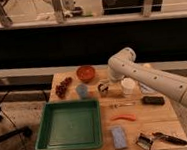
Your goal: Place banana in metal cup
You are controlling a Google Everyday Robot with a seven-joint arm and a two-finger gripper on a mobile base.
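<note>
My gripper (104,87) hangs low over the wooden table (142,124) at the end of the white arm (147,79), just right of the light blue cup (82,91) and left of the white round container (128,86). A thin pale utensil lies on the table in front of the gripper and a little to its right. The metal cup (143,140) sits near the table's front right edge, far from the gripper. An orange-red carrot-like piece (123,118) lies between the utensil and the cup.
A green tray (69,124) fills the front left. An orange bowl (86,73) and dark grapes (64,86) stand at the back left. A black block (153,100), a blue sponge (118,136) and a black tool (170,138) lie to the right and front.
</note>
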